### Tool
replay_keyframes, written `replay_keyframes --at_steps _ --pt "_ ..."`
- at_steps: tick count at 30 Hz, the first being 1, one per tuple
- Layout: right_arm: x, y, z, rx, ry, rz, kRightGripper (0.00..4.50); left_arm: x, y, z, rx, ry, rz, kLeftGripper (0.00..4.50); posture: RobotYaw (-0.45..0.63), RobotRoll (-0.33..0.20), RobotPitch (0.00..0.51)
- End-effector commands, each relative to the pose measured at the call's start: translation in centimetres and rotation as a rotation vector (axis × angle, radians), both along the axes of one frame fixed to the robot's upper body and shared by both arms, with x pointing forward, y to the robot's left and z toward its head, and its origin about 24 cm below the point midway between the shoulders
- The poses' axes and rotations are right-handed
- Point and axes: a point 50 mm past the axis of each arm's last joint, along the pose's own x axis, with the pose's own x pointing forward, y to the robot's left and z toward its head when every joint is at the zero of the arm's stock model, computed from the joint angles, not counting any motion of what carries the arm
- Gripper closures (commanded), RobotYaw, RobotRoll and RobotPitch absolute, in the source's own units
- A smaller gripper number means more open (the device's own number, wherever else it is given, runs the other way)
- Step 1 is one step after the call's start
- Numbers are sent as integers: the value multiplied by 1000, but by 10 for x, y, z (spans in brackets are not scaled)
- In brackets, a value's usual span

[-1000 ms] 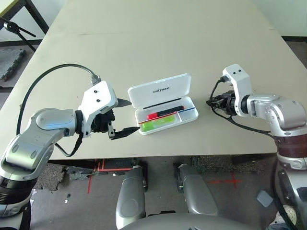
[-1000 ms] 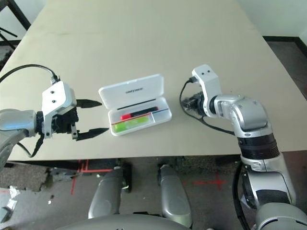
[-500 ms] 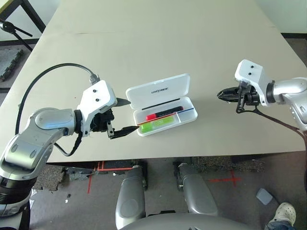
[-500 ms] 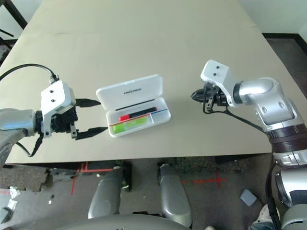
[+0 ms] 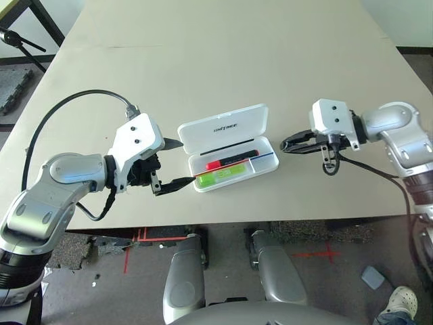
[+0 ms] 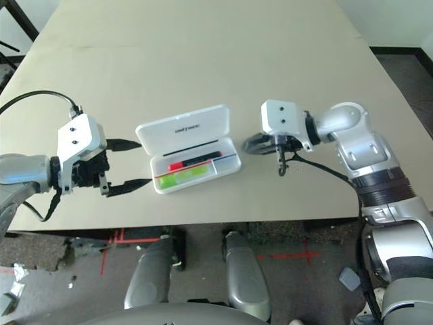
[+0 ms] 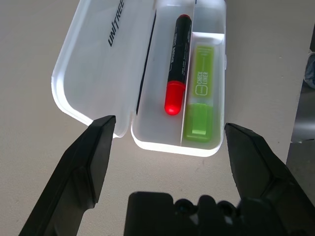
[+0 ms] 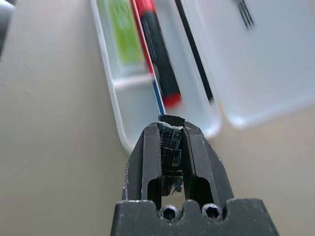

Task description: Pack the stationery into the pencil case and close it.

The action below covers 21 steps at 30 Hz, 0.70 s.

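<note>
Beige tabletop [image 5: 216, 61] bears the white hard-plastic hinged pencil case [image 5: 226, 146], lid back, holding a red-and-black marker [image 7: 176, 64] beside a lime-green highlighter [image 7: 200, 97]. Left gripper [image 5: 169, 164] stands wide open at its left end. Right gripper [image 8: 171, 129], near the other end, pinches a small dark clip-like piece [image 8: 171, 142].

right hand [image 8: 171, 129] hides most of small piece [image 8: 171, 142].

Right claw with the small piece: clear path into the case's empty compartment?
Probably yes. The right claw, shut on the small dark piece, sits just off the open pencil case; lid is back, nothing between.
</note>
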Motion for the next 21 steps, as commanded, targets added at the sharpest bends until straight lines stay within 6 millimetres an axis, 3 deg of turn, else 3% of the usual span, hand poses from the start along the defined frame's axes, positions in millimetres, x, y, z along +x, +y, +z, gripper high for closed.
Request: replay_keyframes --at_steps 1,7,21 --pt "-1 11 -3 -13 -32 68 4185 -2 0 -1 22 -1 0 0 32 0 228" --pt "-2 28 -9 -1 -67 116 4185 -4 1 -1 24 -2 9 0 51 0 225" --pt "-4 30 -24 -74 -45 146 4185 -3 1 -1 27 -7 18 0 51 0 221"
